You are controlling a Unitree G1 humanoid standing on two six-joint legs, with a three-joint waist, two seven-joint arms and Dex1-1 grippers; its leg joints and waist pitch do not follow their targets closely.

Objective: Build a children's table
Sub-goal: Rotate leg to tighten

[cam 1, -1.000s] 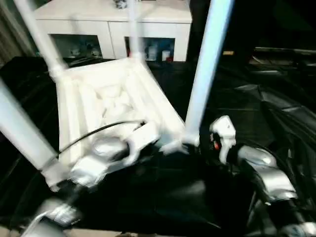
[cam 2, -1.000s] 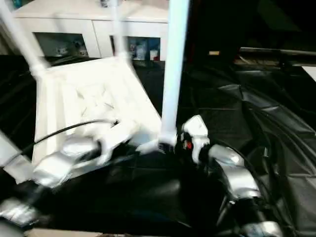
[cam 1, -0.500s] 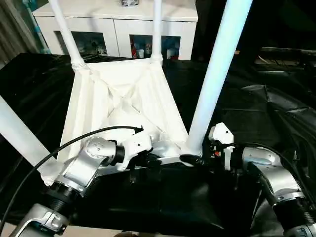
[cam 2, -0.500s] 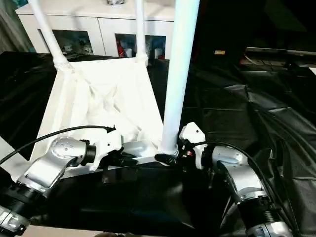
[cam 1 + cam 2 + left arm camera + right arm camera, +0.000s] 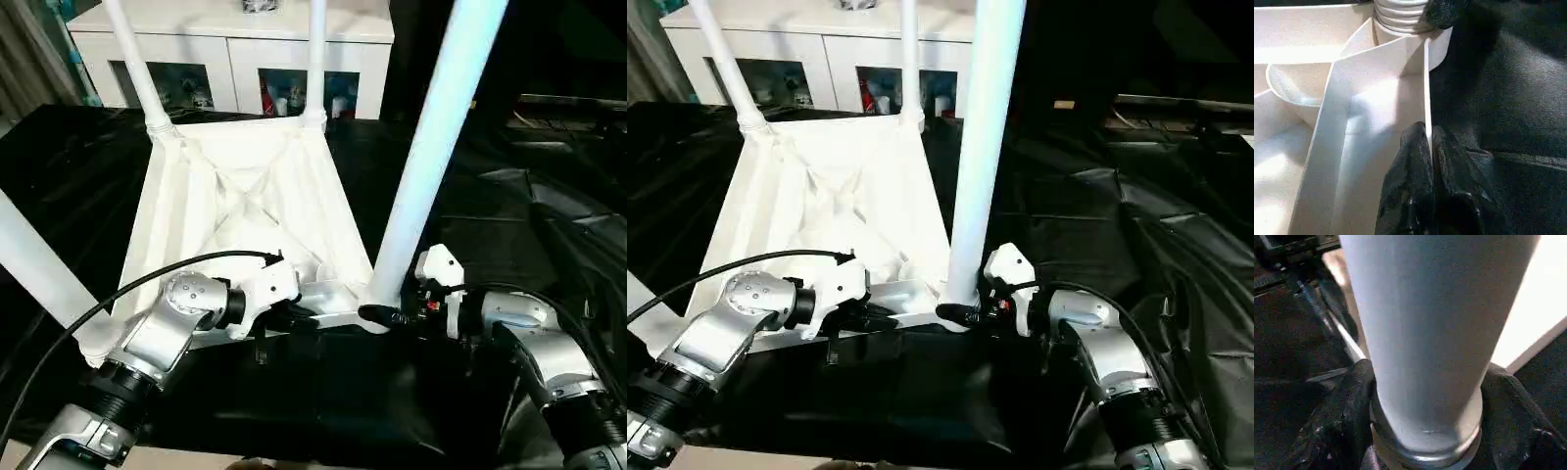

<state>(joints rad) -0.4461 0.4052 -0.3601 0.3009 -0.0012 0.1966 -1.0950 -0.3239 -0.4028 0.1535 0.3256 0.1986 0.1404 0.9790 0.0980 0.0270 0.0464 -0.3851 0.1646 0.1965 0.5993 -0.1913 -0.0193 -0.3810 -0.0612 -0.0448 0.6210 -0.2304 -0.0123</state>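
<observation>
Item 1. Left gripper (image 5: 1429, 161): fingers pressed together on the thin near rim of the children's table (image 5: 245, 211), one finger on each face of the edge. It pins the upturned top against the black sheet (image 5: 323, 392).

Item 2. Right gripper (image 5: 1425, 431): fingers (image 5: 1344, 416) set either side of the near right leg (image 5: 431, 157) at its base, pads against the tube just above the collar. They look to be pinching the leg, though how firmly cannot be told.

Item 3. The table top lies underside up, X-ribs showing, directly beyond both grippers. Two far legs (image 5: 137, 64) stand in the corner sockets away from the hands; another leg (image 5: 39, 269) rises outboard of the left gripper.

Handling note (judgement): the step in hand appears to be seating the near right leg in its socket. Keep the left pinch steady on the rim so the top cannot turn, hold the leg low near the collar, keep it square to the socket, and drive it home without levering sideways.

Item 4. White cabinet (image 5: 235, 49), farthest from the hands: glass-fronted compartments holding small coloured objects, too indistinct to name.
</observation>
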